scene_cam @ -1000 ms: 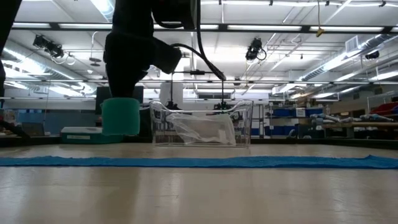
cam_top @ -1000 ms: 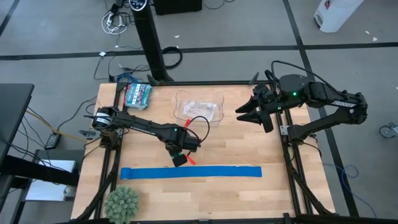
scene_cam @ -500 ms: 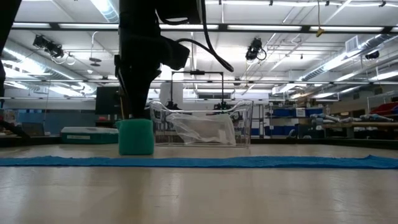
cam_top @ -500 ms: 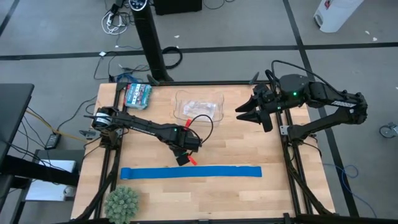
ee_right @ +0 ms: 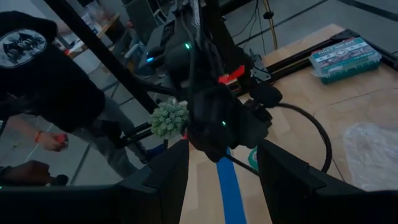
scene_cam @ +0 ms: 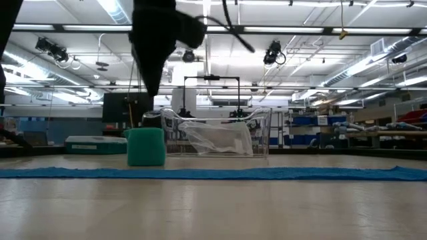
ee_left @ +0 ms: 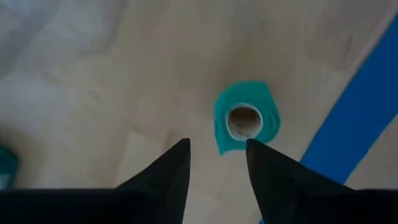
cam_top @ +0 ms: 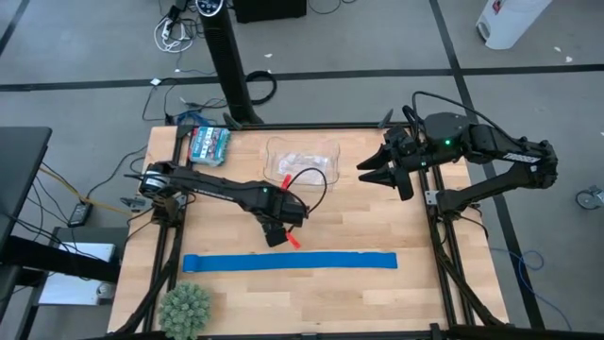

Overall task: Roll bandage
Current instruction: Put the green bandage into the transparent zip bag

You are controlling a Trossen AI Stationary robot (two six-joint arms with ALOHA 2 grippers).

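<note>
Clear bin (cam_top: 302,162) holds 1 plastic bag (scene_cam: 217,140) (bandage (scene_cam: 146,147) stands outside).

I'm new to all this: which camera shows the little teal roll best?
The left wrist view: it looks straight down on the teal bandage roll, showing its hollow core. The low view shows it side-on, standing upright on the table. The right wrist view catches only a sliver behind the left arm; the high view hides it.

From above, the left arm (cam_top: 226,192) hides the teal bandage roll (scene_cam: 146,147) entirely. In the low view the left gripper (scene_cam: 155,47) is cut off by the top edge. The blue strip (ee_left: 348,118) runs out of the left wrist view. In the right wrist view, the person (ee_right: 43,68) is cropped at the frame's edge.
</note>
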